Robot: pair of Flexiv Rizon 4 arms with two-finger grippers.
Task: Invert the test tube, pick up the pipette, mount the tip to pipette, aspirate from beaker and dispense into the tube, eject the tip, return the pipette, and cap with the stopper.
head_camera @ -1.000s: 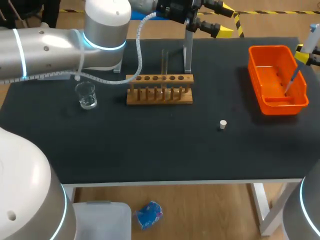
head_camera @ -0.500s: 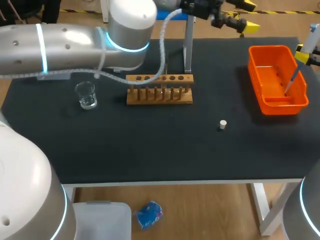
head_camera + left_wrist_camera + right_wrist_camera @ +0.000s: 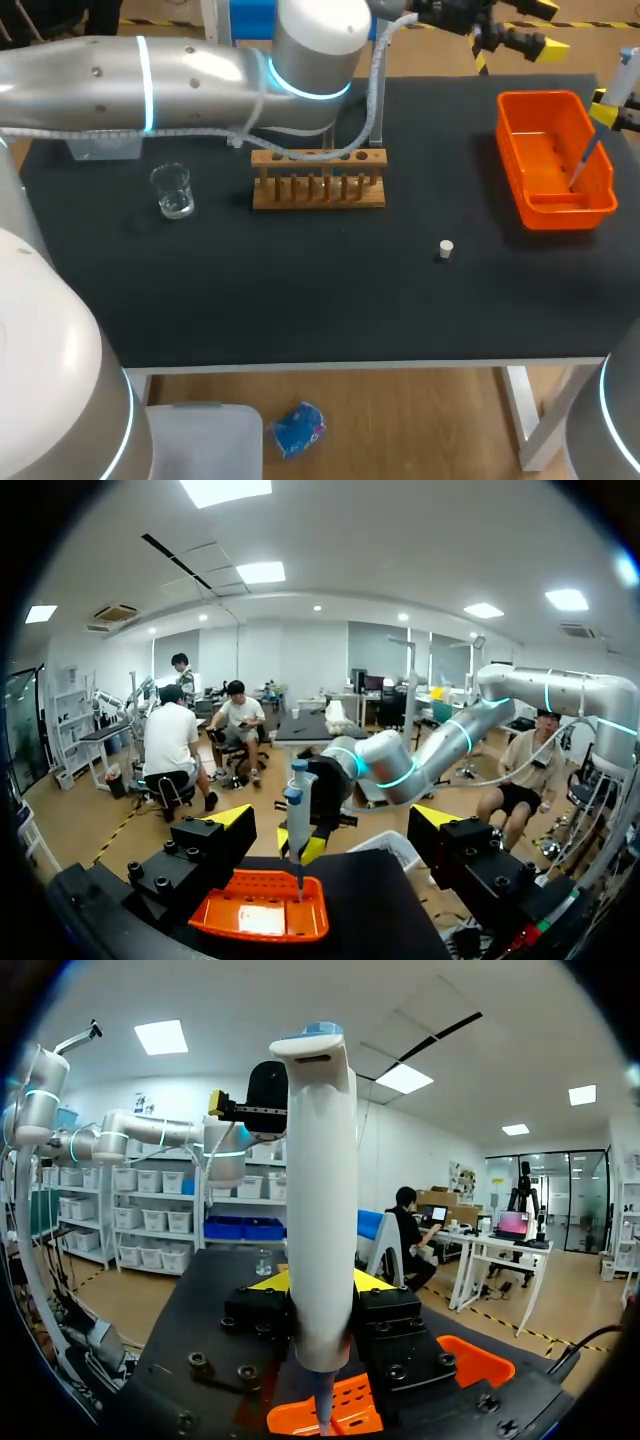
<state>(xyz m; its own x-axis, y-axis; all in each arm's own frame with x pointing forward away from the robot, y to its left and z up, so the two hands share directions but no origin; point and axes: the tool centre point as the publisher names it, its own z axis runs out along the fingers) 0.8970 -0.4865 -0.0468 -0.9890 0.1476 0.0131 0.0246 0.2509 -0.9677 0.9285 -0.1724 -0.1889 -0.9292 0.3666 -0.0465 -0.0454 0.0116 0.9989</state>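
My right gripper is shut on the white pipette, which stands upright. The pipette's thin lower end hangs inside the orange bin at the table's right. My left gripper is open and empty, high over the far edge, just left of the bin. In the left wrist view the pipette and the bin lie ahead of its wide-open fingers. The wooden rack sits mid-table with the glass beaker to its left. The white stopper lies in front. The left arm hides the test tube.
A grey upright stand rises behind the rack, partly covered by my left arm, which spans the table's far side. Open black tabletop stretches in front of the rack.
My left arm has swung to the right along the far edge, carrying its open gripper from above the stand to near the bin. The right gripper and pipette have not moved.
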